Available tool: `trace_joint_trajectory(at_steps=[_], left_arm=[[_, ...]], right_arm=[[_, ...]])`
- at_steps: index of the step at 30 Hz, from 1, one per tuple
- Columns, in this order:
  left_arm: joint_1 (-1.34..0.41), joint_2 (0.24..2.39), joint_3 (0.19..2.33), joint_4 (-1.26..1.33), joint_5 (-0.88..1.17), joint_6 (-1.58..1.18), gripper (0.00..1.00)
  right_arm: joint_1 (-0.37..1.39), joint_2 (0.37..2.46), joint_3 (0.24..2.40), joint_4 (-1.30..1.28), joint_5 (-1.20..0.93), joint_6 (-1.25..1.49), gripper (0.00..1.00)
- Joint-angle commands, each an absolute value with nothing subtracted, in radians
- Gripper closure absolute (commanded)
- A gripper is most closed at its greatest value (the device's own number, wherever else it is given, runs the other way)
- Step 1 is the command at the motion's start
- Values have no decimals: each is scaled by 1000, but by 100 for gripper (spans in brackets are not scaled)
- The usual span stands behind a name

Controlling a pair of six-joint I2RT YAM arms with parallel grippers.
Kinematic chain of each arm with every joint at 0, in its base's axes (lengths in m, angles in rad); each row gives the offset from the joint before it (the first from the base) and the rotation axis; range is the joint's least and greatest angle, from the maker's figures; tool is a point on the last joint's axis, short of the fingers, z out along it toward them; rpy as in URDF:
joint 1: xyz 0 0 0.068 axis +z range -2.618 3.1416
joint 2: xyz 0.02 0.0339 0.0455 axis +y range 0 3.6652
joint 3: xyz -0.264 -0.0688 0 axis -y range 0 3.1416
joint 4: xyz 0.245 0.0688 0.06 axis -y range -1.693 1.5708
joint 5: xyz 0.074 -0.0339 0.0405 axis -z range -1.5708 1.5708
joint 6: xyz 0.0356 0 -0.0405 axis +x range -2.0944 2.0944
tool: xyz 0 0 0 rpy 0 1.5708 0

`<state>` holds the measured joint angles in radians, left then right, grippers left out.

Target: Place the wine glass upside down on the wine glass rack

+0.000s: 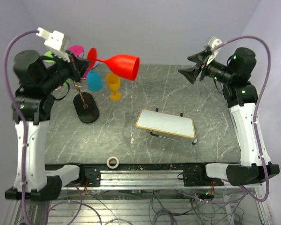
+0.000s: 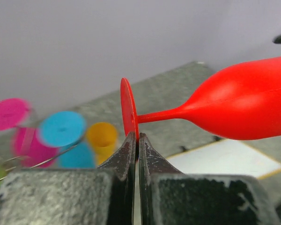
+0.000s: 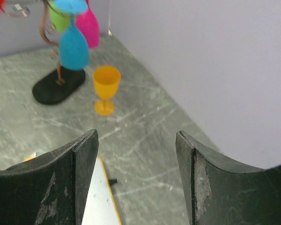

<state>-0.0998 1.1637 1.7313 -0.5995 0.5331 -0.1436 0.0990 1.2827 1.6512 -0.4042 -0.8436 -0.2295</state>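
A hanging blue plastic glass (image 1: 94,82) and a standing yellow plastic goblet (image 1: 114,86) crowd your thin dark wire rack (image 1: 86,110); the grey marble tabletop (image 1: 178,89) rightward lies open.

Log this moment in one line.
left tool: shut on red glass foot, glass sideways aloft | right tool: open, empty | rack: red glass not yet on

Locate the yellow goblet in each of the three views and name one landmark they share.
Top external: yellow goblet upper centre-left, right of the rack.
Left wrist: goblet lower left, blurred.
Right wrist: goblet upper left of centre, upright.
Shared landmark: hanging blue glass beside it.
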Motion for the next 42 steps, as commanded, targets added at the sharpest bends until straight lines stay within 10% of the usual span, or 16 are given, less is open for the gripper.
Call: trace_joint_trajectory(at_steps=[1,21,42], left_arm=[[-45,1061,1779,-771,288,249,93],[132,809,1696,-1167,25,982,93],[133,869,1430,-782,-354,1211,93]], right_arm=[[94,1241,1484,-432,-747,-342,33],[95,1137,1049,-308,-784,-400,31],[94,1115,1032,-291,-796,-393,29]])
